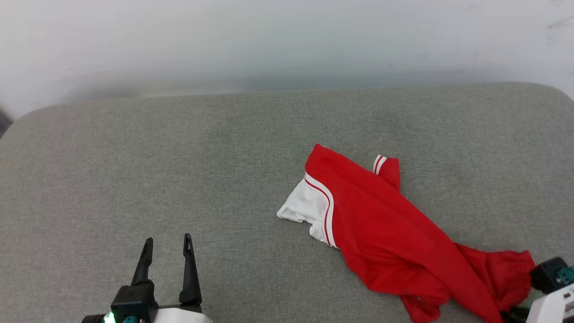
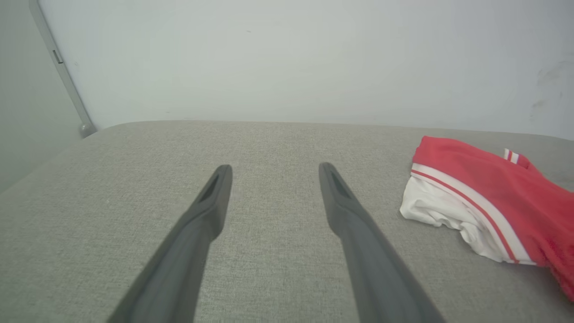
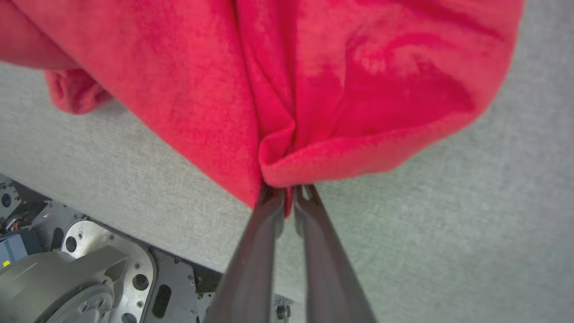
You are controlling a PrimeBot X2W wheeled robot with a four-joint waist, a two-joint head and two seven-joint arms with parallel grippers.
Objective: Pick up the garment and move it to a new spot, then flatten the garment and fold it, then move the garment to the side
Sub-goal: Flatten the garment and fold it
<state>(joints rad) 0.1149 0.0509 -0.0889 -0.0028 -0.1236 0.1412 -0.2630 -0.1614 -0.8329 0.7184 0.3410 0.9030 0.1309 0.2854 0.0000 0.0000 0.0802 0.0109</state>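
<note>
The garment [image 1: 385,229], a red shirt with a white sleeve and red-and-white striped trim, lies crumpled on the right half of the grey padded table [image 1: 179,157]. In the right wrist view my right gripper [image 3: 288,190] is shut on a pinched fold at the edge of the garment [image 3: 314,89]; in the head view its dark body sits at the lower right, fingertips hidden by cloth. My left gripper [image 1: 168,244] stands open at the lower left, well away from the shirt. In the left wrist view the left gripper [image 2: 273,172] holds nothing, and the garment [image 2: 493,193] lies off to the right.
A pale wall [image 1: 287,40] runs behind the table's far edge. The table's near edge and my metal base [image 3: 80,273] show in the right wrist view. Bare grey fabric spreads across the left and middle of the table.
</note>
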